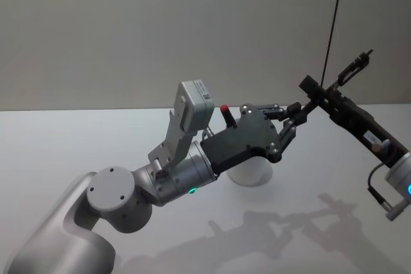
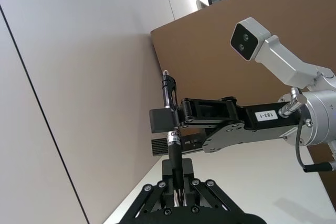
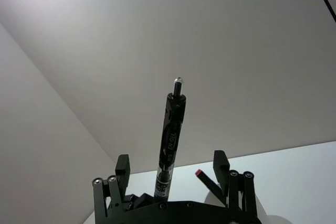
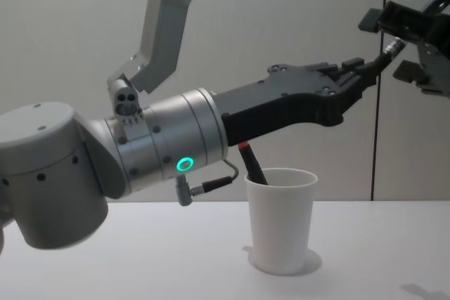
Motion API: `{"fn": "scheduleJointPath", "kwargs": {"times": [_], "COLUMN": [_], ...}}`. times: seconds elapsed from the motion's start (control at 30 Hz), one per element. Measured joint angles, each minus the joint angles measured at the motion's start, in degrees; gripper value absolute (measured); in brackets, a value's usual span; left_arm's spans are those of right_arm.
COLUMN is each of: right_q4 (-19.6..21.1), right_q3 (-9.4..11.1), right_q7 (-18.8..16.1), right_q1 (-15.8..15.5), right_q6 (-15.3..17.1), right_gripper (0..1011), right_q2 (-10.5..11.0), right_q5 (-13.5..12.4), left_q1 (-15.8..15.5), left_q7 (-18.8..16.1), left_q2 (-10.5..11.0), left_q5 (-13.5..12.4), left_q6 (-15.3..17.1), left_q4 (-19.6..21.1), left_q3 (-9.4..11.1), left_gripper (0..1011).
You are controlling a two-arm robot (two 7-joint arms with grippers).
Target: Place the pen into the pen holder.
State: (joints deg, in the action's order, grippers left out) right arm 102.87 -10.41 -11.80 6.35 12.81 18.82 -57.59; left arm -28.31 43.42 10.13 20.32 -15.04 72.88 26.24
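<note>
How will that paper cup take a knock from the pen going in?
The pen holder looks like thin paper, loose on the table, so probably light and slides easily. It tapers to a small base with a red-capped pen leaning inside, so it may tip. The left gripper, holding the pen higher up by the open right gripper, should pass it over to be lowered gently.

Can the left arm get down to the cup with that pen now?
Better not. The left tool, shut on the pen, hangs above and just past the pen holder. The right tool is open around the pen and should close on it before the left lets go.
</note>
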Motion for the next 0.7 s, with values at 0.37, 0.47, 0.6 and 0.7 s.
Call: {"fn": "scheduleJointPath", "kwargs": {"times": [0.37, 0.47, 0.6, 0.7], "right_q4": [-0.8, -0.9, -1.0, -1.0], "right_q3": [-0.6, -0.7, -0.8, -0.8], "right_q7": [0.1, 0.1, 0.2, 0.2], "right_q1": [1.2, 1.3, 1.4, 1.4], "right_q6": [-0.1, -0.1, -0.2, -0.2], "right_gripper": [1002, 1002, 964, 896], "right_q2": [-0.6, -0.7, -0.7, -0.7], "right_q5": [-0.3, -0.4, -0.5, -0.6], "left_q1": [0.0, 0.0, 0.0, 0.0], "left_q7": [0.0, 0.0, 0.0, 0.0], "left_q2": [0.0, 0.0, 0.0, 0.0], "left_q5": [0.0, 0.0, 0.0, 0.0], "left_q6": [0.0, 0.0, 0.0, 0.0], "left_q4": [0.0, 0.0, 0.0, 0.0], "left_q3": [0.0, 0.0, 0.0, 0.0], "left_gripper": [105, 104, 105, 104]}}
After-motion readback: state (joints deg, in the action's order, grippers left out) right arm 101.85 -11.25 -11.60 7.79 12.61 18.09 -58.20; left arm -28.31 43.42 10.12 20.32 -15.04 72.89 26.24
